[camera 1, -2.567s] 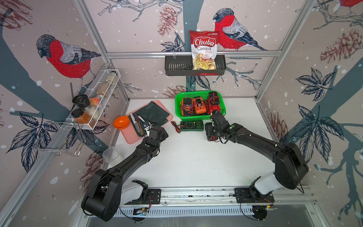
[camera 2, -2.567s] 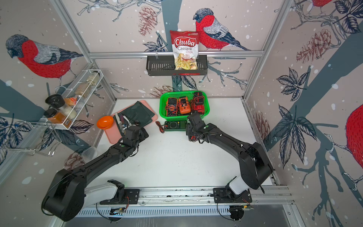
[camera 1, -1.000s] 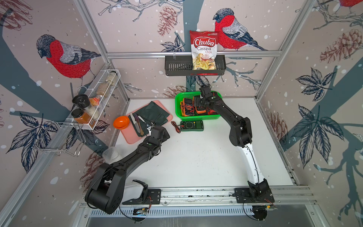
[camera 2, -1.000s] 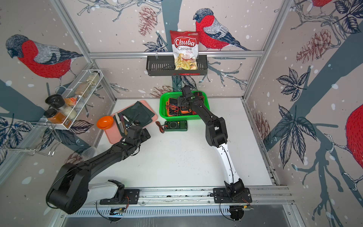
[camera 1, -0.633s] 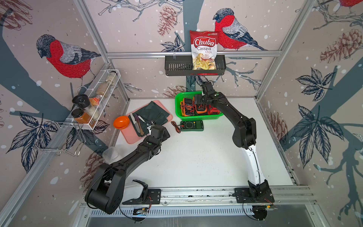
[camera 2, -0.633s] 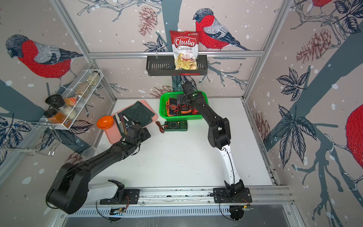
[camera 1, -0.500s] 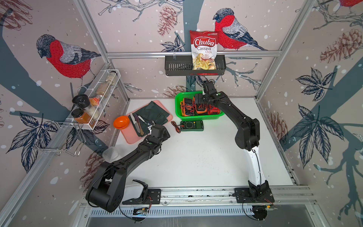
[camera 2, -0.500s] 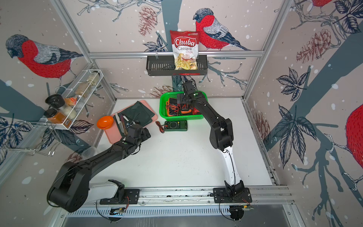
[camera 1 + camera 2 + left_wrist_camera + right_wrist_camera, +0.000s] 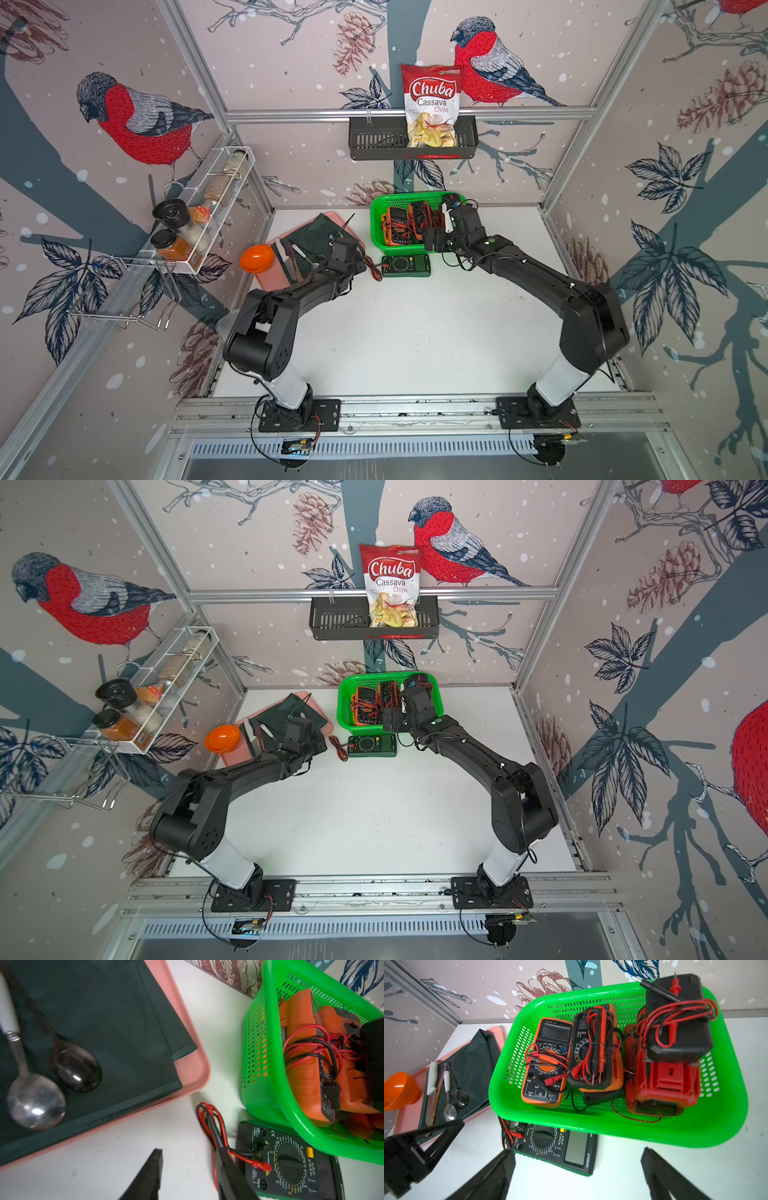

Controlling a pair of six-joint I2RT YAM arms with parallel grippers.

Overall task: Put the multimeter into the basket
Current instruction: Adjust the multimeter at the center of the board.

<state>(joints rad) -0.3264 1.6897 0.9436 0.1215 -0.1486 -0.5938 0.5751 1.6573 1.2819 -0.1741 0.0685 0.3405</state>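
The multimeter (image 9: 406,266) (image 9: 372,746), dark with a green edge, lies flat on the white table just in front of the basket (image 9: 376,226) (image 9: 344,706). Its red and black leads (image 9: 209,1122) trail to its left. My left gripper (image 9: 189,1152) (image 9: 362,266) sits low beside those leads, its jaws apart over bare table, one finger over the lead bundle. My right gripper (image 9: 578,1152) (image 9: 432,245) hangs wide open above the basket's front rim (image 9: 633,1132) and the multimeter (image 9: 554,1145), holding nothing. Several other meters (image 9: 546,1064) fill the basket.
A pink tray (image 9: 270,282) left of the basket holds a dark green cloth (image 9: 316,237), spoons (image 9: 35,1103) and an orange bowl (image 9: 256,258). A dark wall shelf (image 9: 374,141) carries a chips bag (image 9: 432,104). A white wire rack (image 9: 199,224) with jars hangs at the left.
The right arm has pulled back from deep over the basket to its front rim, elbow swung out to the right, jaws still wide. My left gripper's jaws have narrowed beside the leads.
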